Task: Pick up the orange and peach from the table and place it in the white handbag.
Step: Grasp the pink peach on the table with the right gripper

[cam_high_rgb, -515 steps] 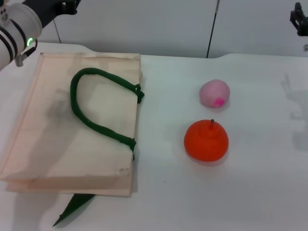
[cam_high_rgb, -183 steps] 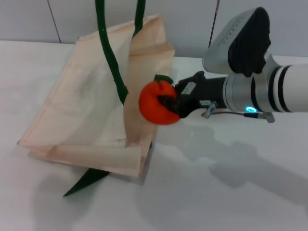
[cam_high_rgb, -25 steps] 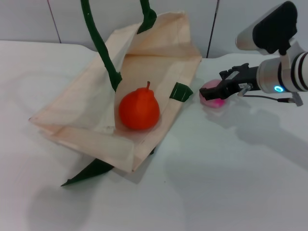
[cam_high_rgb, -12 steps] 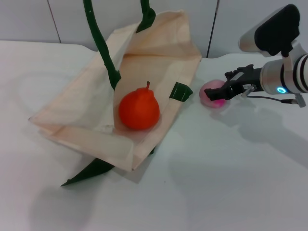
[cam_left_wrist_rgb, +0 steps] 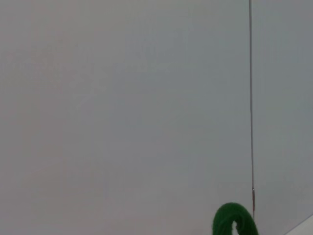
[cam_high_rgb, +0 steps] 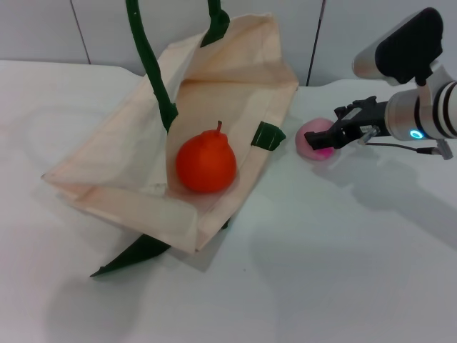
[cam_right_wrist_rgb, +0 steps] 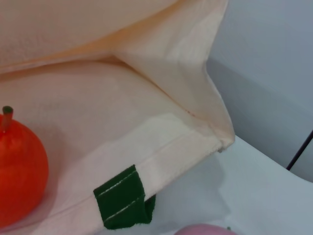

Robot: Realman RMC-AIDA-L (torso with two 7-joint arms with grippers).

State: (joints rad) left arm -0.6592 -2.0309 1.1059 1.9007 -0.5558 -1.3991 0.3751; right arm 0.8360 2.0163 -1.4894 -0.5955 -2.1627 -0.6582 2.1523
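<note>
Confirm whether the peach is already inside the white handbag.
No, the peach sits on the table outside the white handbag, at the right gripper; only the orange is inside.

Table (cam_high_rgb: 321,271): handbag (cam_high_rgb: 121,164), peach (cam_high_rgb: 312,141)

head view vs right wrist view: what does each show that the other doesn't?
Head only: the right gripper at the peach on the table, the raised green handles, and the full white handbag propped open.
Right wrist only: a close look at the bag's hem with the green strap patch.
Both: the orange inside the bag, the bag mouth, and the peach, which is only a sliver in the wrist view.
</note>
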